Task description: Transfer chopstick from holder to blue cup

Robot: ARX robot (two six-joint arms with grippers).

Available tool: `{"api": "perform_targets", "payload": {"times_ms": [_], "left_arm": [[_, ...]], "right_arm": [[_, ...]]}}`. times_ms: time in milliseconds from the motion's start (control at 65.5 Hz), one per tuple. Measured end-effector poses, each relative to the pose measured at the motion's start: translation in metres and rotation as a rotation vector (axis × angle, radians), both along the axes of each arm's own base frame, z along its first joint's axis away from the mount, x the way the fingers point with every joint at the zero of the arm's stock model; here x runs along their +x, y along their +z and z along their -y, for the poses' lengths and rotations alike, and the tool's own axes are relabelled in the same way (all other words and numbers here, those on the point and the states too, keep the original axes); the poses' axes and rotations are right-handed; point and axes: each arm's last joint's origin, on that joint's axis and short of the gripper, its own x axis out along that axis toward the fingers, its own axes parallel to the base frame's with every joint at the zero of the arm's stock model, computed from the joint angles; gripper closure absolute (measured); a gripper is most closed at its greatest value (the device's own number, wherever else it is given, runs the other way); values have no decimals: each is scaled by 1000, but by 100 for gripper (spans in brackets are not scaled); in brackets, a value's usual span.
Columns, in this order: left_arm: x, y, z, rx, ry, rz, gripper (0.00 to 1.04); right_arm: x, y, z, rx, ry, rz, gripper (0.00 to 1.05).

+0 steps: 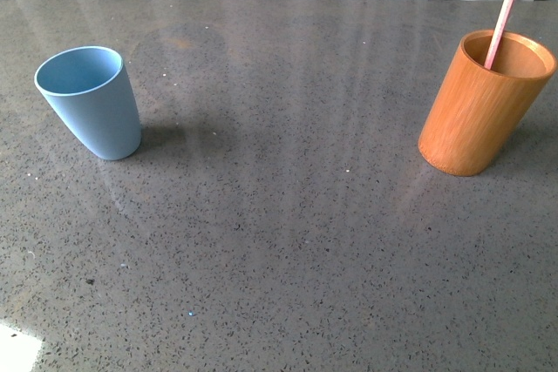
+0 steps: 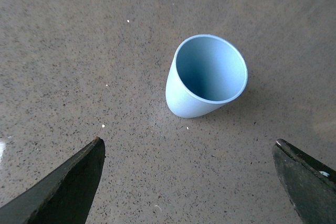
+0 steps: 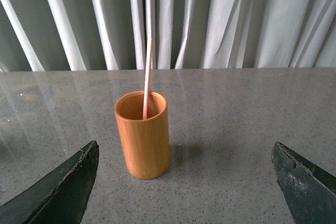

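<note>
The blue cup [image 1: 91,100] stands empty on the left of the grey table, also in the left wrist view [image 2: 206,76]. On the right stands the orange-brown holder [image 1: 485,102] [image 3: 143,134] with one pale pink chopstick [image 1: 506,8] [image 3: 147,77] leaning out of it. Neither arm shows in the front view. My left gripper [image 2: 189,142] is open, hovering short of the blue cup with only tabletop between its fingers [image 2: 68,184]. Open as well, my right gripper [image 3: 185,145] faces the holder from a distance, its fingers [image 3: 60,192] apart from it.
The speckled grey table [image 1: 279,241] stretches between cup and holder. White pleated curtains [image 3: 220,19] hang behind the table's far edge. A small white patch [image 1: 17,350] lies at the near left corner.
</note>
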Motion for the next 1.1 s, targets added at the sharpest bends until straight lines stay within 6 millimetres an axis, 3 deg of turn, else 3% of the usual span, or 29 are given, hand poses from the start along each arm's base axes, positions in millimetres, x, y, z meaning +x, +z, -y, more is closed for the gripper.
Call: {"api": "perform_targets", "payload": {"times_ms": [153,397,733,1100], "left_arm": [[24,-11,-2,14,4,-48,9],[56,-12,4,23,-24,-74,9],[81,-30,9,64,-51,-165,9],[104,-34,11,95,-53,-222,9]], "right_arm": [[0,0,0,0,0,0,9],[0,0,0,0,0,0,9],[0,0,0,0,0,0,9],[0,0,0,0,0,0,9]]}}
